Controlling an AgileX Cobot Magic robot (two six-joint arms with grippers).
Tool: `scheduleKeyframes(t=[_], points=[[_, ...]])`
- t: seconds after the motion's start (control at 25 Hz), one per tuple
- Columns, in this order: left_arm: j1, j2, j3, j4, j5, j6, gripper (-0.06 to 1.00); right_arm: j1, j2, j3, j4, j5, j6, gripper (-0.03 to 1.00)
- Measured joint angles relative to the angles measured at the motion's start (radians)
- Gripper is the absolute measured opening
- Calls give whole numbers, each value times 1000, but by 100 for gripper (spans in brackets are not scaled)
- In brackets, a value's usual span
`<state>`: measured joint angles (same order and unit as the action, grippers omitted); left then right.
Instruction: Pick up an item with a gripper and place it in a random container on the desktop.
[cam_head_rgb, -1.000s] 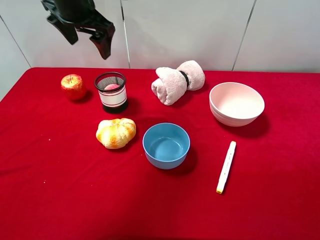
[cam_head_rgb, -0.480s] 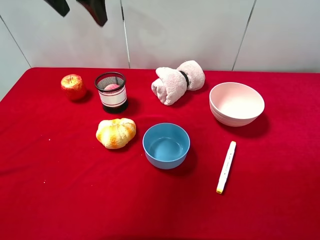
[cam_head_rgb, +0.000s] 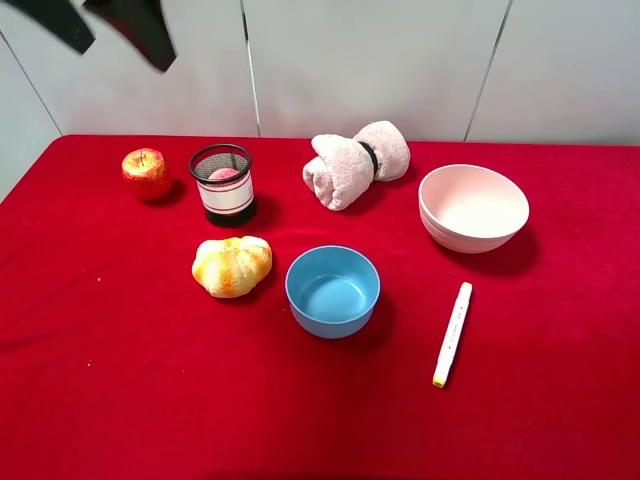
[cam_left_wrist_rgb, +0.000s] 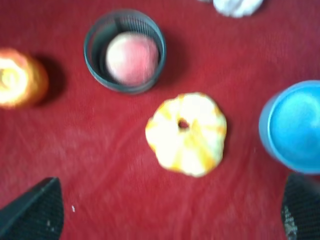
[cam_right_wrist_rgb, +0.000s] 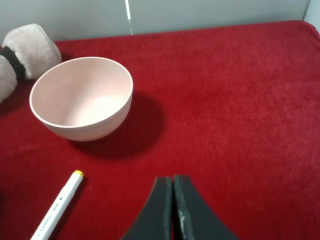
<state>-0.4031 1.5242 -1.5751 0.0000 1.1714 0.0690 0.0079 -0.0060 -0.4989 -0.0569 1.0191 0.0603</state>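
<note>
The pink-red peach (cam_head_rgb: 223, 174) lies inside the black wire-mesh cup (cam_head_rgb: 226, 198) at the back left of the red table. In the left wrist view the peach (cam_left_wrist_rgb: 132, 57) shows from above inside the cup (cam_left_wrist_rgb: 125, 89). My left gripper (cam_head_rgb: 100, 30) is open and empty, high above the table's back left corner, well clear of the cup; its two fingertips (cam_left_wrist_rgb: 35, 210) frame the wrist view. My right gripper (cam_right_wrist_rgb: 173, 186) is shut and empty above bare cloth near the pink bowl; it is out of the high view.
A red-yellow apple (cam_head_rgb: 146, 172) sits left of the cup. Golden bread (cam_head_rgb: 232, 265) and a blue bowl (cam_head_rgb: 333, 290) lie in front of it. A rolled pink towel (cam_head_rgb: 355, 162), a pale pink bowl (cam_head_rgb: 473, 207) and a marker (cam_head_rgb: 452, 333) are to the right.
My left gripper has risen and moved left, away from above the cup, to the top left corner of the high view. The peach stays in the cup.
</note>
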Motion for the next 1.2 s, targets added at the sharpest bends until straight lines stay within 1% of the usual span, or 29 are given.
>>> scheduleKeyframes(t=[0.24,0.76,0.8,0.92,1.0,1.2], points=[[0,-165,205,0,0,-21,85,0,0,0,0,0,0,-3],[0,-510,487,0,0,-69,86,0,0,0,0,0,0,-3],[0,-543,509,0,0,-69,87,0,0,0,0,0,0,-3],[0,-644,571,-6,1,-69,95,0,0,0,0,0,0,-3],[0,-712,609,-6,1,-69,98,0,0,0,0,0,0,-3],[0,-896,718,-13,2,-75,99,0,0,0,0,0,0,-3]])
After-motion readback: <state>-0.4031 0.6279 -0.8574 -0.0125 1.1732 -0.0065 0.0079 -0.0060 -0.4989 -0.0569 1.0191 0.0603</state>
